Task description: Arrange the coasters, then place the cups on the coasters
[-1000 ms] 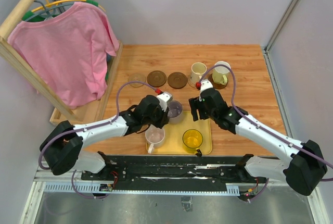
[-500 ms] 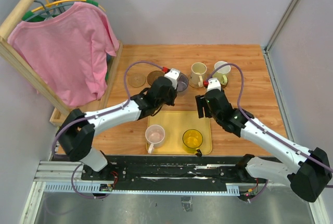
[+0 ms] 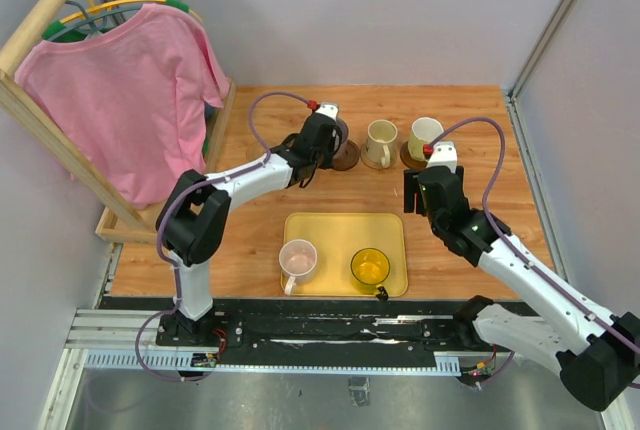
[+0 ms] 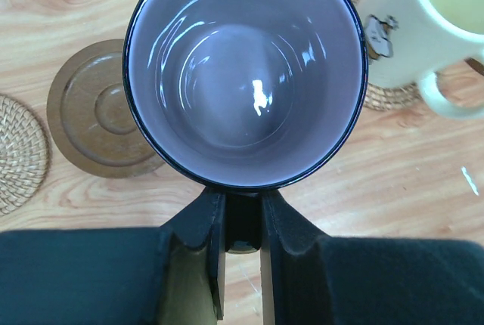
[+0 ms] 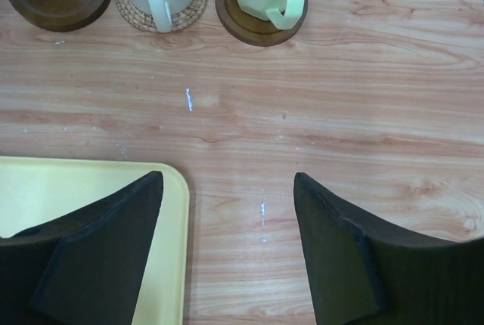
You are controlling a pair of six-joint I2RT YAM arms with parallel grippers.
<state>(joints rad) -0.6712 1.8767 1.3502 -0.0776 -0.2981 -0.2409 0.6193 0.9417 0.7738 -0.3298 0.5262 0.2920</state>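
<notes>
My left gripper (image 4: pixel 242 215) is shut on the handle of the purple-grey cup (image 4: pixel 246 72), holding it upright over a dark brown coaster (image 3: pixel 349 159) in the back row. Whether the cup touches that coaster does not show. To its left lie another dark brown coaster (image 4: pixel 102 117) and a tan woven coaster (image 4: pixel 19 151), both bare. The cream cup (image 3: pixel 380 143) stands on a tan coaster (image 5: pixel 162 4). The pale-green cup (image 3: pixel 425 138) stands on a dark coaster (image 5: pixel 261 21). My right gripper (image 5: pixel 227 181) hangs open over bare wood beside the tray.
The yellow tray (image 3: pixel 345 230) near the front holds the pink cup (image 3: pixel 298 260) and the yellow cup (image 3: pixel 370 267). A wooden rack with a pink shirt (image 3: pixel 130 90) stands along the left side. Walls close the back and right.
My left arm has carried the purple-grey cup from the tray to the back row of coasters. My right arm has drawn back to the right, off the tray.
</notes>
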